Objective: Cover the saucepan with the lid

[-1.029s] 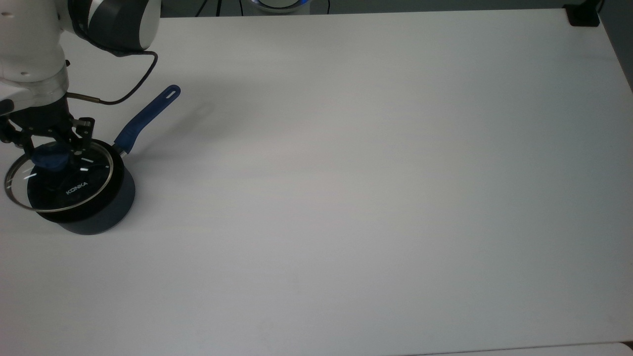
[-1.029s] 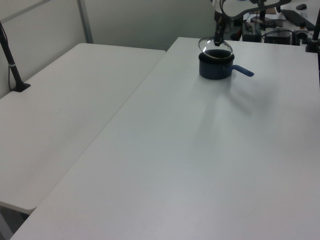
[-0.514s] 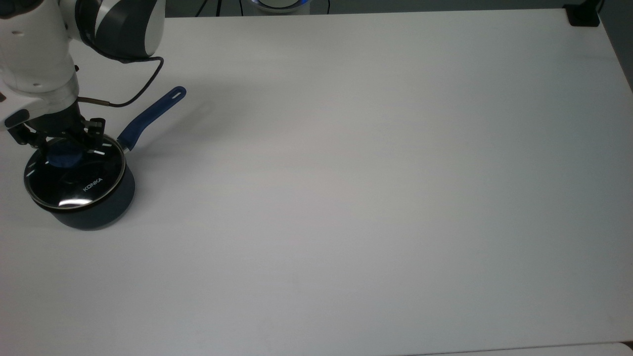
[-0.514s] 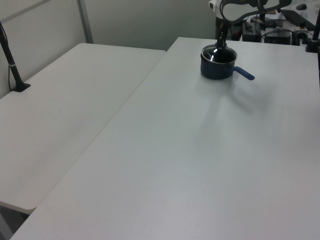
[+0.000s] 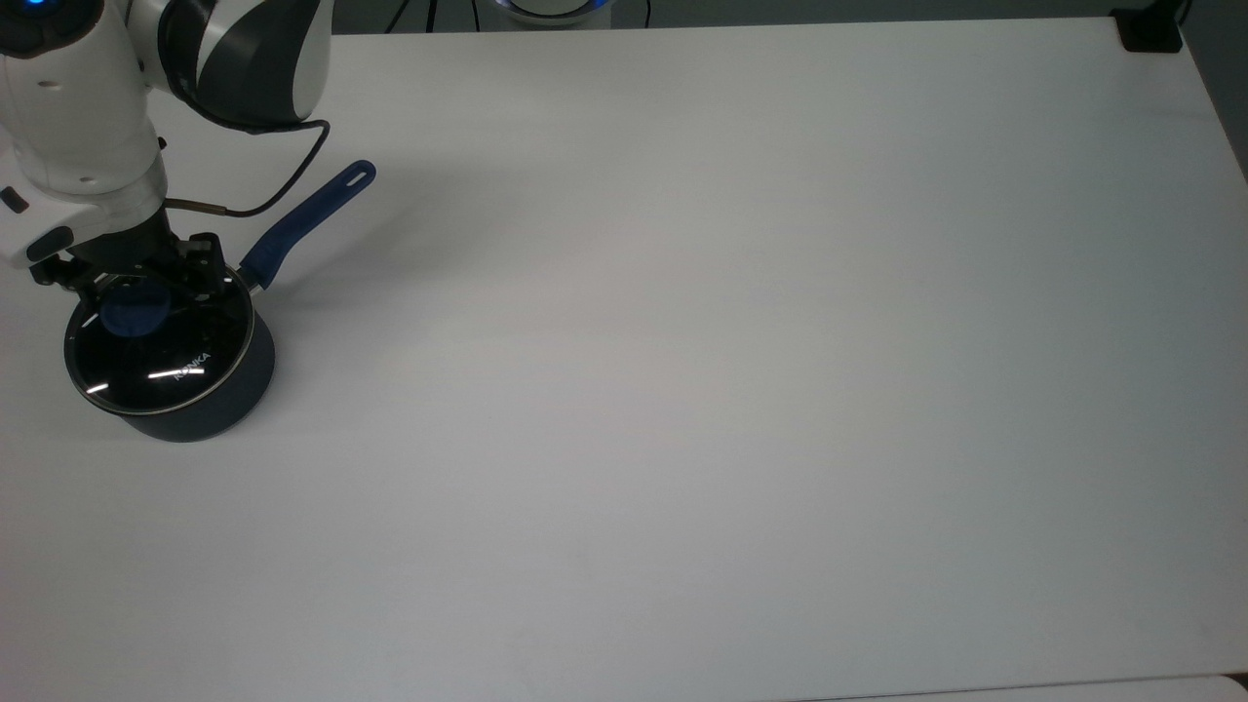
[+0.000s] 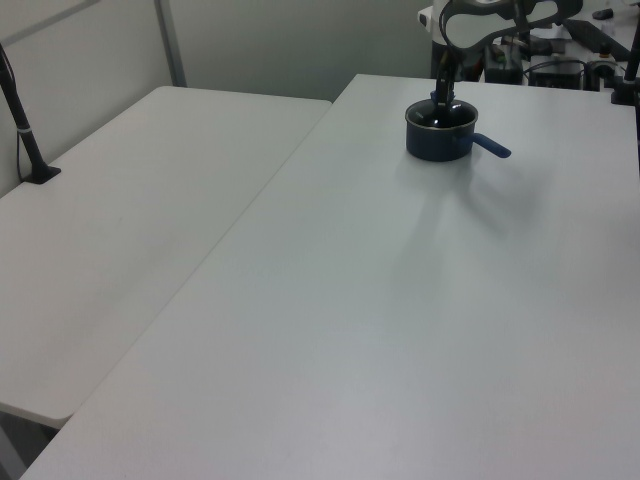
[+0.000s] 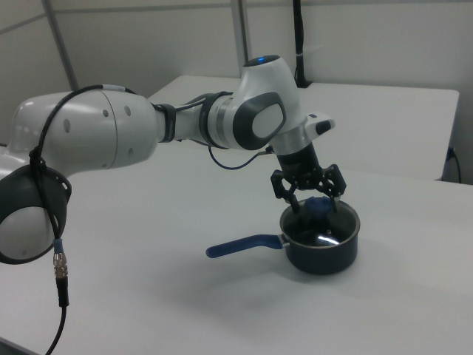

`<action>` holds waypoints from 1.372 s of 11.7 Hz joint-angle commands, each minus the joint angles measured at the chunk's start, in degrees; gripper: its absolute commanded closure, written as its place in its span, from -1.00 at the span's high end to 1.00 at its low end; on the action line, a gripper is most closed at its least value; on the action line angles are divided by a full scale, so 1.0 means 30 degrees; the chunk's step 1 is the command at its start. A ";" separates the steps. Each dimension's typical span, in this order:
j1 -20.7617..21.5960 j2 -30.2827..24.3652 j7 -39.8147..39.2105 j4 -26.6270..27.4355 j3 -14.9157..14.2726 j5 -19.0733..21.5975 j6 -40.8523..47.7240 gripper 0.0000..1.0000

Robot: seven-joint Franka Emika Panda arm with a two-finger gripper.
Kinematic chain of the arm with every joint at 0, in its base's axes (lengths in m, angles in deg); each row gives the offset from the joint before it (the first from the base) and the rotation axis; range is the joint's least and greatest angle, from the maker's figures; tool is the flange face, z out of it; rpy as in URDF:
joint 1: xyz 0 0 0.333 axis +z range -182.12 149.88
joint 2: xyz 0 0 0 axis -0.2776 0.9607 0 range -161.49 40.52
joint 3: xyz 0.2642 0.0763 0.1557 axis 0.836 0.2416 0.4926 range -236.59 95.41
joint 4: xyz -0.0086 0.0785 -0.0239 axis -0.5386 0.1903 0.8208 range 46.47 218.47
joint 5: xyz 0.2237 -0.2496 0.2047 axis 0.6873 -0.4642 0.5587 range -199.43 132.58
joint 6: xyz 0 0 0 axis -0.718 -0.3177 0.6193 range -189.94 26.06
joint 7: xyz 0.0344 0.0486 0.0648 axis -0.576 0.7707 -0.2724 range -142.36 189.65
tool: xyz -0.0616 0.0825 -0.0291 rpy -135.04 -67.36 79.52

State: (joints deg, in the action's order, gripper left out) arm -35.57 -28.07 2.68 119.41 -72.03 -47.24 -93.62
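Since earlier: lid (image 5: 161,346) lowered, seated on saucepan (image 5: 210,409). Tool (image 5: 136,297) astride knob, grip opened. Next: retract.

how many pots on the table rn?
1. The saucepan sits near the top view's left edge of the table, handle toward the top view's upper right. The lid is on it, with the gripper at the knob.
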 commanded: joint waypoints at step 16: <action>0.7158 -1.3124 0.5564 0.7783 -0.1484 0.5133 0.7628 1.00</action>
State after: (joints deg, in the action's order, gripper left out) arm -15.48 -67.71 25.08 140.51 -74.20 -31.57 -67.95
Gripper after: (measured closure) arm 0.000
